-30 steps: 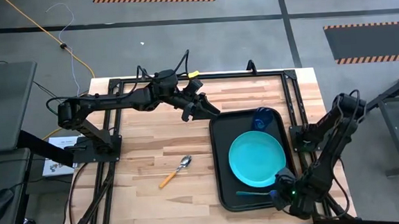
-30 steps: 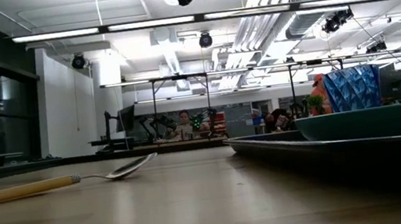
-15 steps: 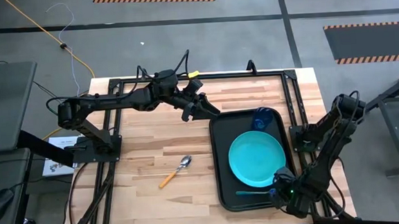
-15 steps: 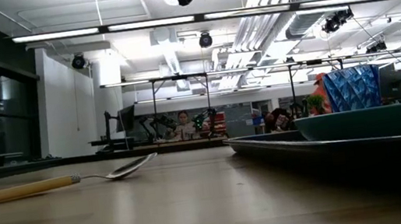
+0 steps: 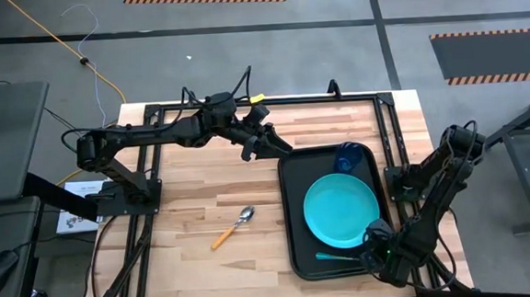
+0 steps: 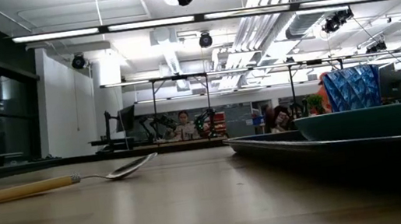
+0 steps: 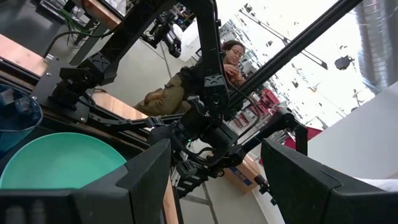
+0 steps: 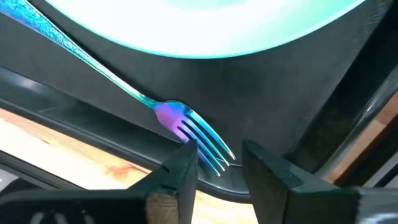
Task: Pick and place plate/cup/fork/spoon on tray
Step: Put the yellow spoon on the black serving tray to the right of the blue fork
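Note:
The black tray (image 5: 293, 211) lies on the table's right half. On it rest the turquoise plate (image 5: 341, 210), the dark-blue cup (image 5: 347, 155) upright at the far edge, and the teal-handled fork (image 5: 336, 256) along the near rim. The fork's iridescent head (image 8: 186, 127) lies flat on the tray floor, its tines just ahead of my right gripper (image 8: 219, 167), which is open at the tray's near right corner (image 5: 375, 252). The orange-handled spoon (image 5: 233, 227) lies on the wood left of the tray. My left gripper (image 5: 267, 145) is open and empty, raised by the tray's far left corner.
A black metal frame (image 5: 244, 104) borders the table's far and side edges. The wood around the spoon (image 6: 61, 181) is bare. In the left wrist view the plate (image 7: 56, 163), the cup (image 7: 15, 112) and a seated person (image 7: 230, 56) beyond the table show.
My right arm's wrist has shifted a little toward the table's far edge over the tray's near right corner. The fork stays lying on the tray.

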Controlling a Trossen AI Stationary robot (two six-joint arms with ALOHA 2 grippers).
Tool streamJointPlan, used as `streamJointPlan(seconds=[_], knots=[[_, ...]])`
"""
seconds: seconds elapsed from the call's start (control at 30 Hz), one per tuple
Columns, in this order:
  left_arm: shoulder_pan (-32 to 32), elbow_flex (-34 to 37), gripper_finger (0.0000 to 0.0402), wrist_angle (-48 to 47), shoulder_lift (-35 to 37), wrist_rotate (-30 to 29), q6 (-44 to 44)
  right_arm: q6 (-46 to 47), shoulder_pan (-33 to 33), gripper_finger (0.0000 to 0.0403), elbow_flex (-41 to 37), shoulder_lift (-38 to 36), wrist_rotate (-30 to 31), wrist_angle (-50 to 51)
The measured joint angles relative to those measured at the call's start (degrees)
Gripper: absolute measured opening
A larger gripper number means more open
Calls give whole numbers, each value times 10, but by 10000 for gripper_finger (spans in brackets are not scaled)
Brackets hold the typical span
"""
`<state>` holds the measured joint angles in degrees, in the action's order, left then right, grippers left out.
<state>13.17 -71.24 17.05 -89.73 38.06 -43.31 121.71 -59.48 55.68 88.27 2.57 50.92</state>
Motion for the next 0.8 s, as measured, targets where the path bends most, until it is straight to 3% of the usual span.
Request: streamJointPlan(seconds=[0.43, 0.53, 0.8], knots=[[3, 0, 239, 0, 0, 0, 0, -23, 0, 136, 0, -70, 106, 59], [8, 0, 239, 0, 0, 0, 0, -42, 0, 136, 0, -90, 165, 58], [28, 0, 239, 27, 0, 1, -24, -106, 0, 136, 0, -147, 392, 31]])
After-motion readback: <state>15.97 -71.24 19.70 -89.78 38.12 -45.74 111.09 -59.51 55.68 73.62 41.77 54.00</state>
